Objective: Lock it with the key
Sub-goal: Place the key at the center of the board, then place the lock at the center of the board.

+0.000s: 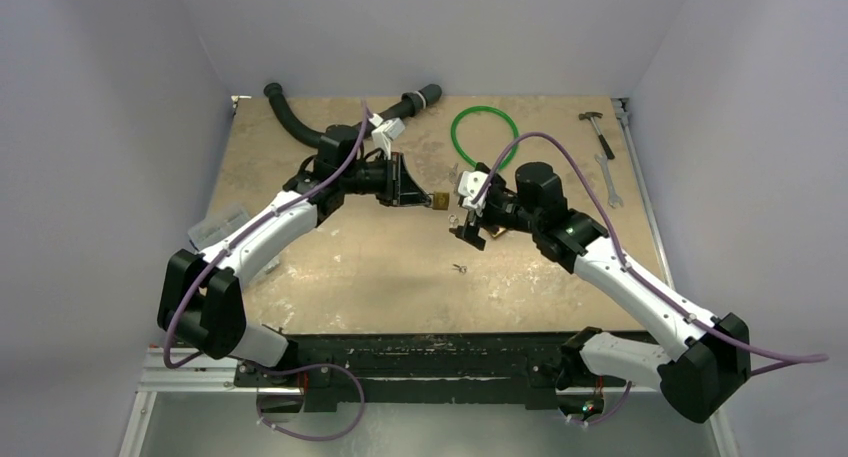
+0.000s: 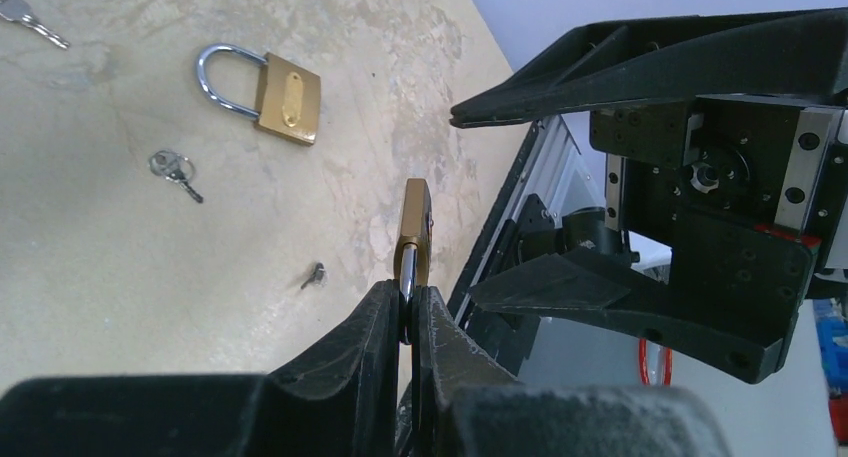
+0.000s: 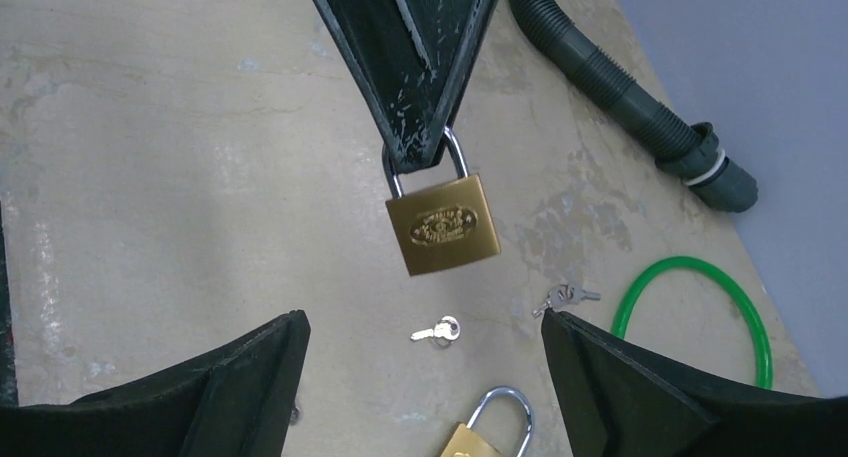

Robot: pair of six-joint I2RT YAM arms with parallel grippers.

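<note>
My left gripper (image 1: 426, 198) is shut on the silver shackle of a small brass lock (image 1: 440, 201) and holds it in the air over the table's middle. The lock shows edge-on in the left wrist view (image 2: 413, 232) and face-on in the right wrist view (image 3: 443, 224). My right gripper (image 1: 468, 229) is open and empty, just right of the lock and facing it. A tiny silver key (image 3: 437, 330) on a small ring lies on the table below the lock, between my right gripper's open fingers (image 3: 250, 387); the key also shows in the left wrist view (image 2: 174, 167).
A second brass padlock (image 2: 262, 94) lies on the table near the key. More small keys (image 3: 565, 297) lie by a green cable loop (image 1: 484, 137). A dark hose (image 1: 300, 127) lies at the back left. A hammer (image 1: 597, 129) and a wrench (image 1: 608, 182) lie at the back right.
</note>
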